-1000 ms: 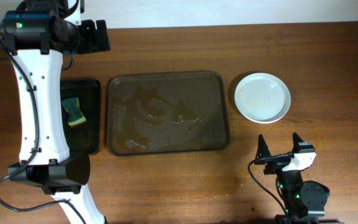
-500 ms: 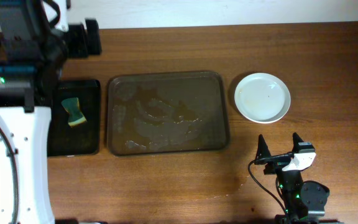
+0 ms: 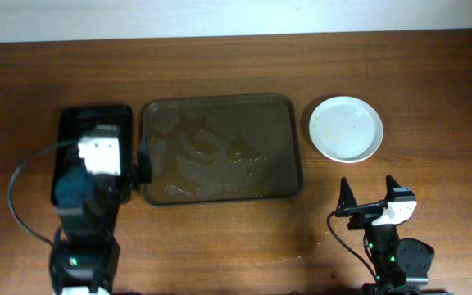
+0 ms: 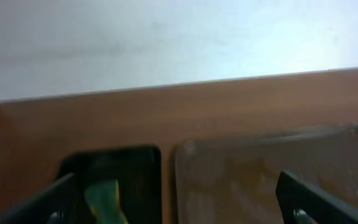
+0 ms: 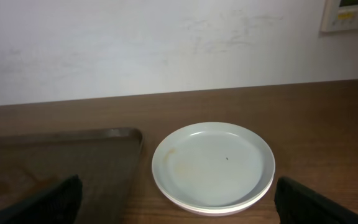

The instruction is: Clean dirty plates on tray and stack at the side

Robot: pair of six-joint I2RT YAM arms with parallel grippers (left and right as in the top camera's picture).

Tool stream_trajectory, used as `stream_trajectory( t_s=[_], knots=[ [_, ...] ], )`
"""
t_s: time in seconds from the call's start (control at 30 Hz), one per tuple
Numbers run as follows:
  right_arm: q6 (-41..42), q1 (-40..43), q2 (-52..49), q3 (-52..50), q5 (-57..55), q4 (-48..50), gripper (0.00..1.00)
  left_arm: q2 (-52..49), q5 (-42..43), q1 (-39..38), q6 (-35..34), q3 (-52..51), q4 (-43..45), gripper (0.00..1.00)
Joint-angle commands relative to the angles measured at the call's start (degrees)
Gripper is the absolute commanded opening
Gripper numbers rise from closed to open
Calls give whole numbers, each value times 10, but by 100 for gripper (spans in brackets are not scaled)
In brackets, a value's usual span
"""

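The white plate [image 3: 346,129] lies on the desk just right of the brown tray [image 3: 277,115], toward the far right corner. Its rim looks doubled in the right wrist view, perhaps a stack. The tray holds only wet smears, so the cleaning seems done and little remains beyond parking. The right arm sits folded at the near edge; the left is still moving. The left gripper [image 4: 176,186] is above the black dish [image 3: 97,115] with its sponge [image 4: 107,200], and the right gripper [image 3: 367,184] is near the right corner. Both have jaws spread and hold nothing.
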State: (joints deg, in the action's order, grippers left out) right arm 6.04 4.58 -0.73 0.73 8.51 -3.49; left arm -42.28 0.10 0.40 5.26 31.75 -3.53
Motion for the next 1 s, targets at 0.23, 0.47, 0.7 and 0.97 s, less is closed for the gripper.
stream_trajectory(
  t_s=[0.23, 0.47, 0.7, 0.97],
  knots=[
    [4, 3, 5, -4, 3, -2, 98, 320, -5, 3, 65, -269, 97, 99],
    [4, 3, 5, -4, 3, -2, 98, 420, -3, 2, 102, -313, 47, 99],
    [4, 3, 5, -4, 3, -2, 98, 420, 1, 1, 124, -312, -13, 99],
    [4, 3, 5, -4, 3, -2, 98, 420, 1, 1, 124, -312, -13, 99]
  ],
)
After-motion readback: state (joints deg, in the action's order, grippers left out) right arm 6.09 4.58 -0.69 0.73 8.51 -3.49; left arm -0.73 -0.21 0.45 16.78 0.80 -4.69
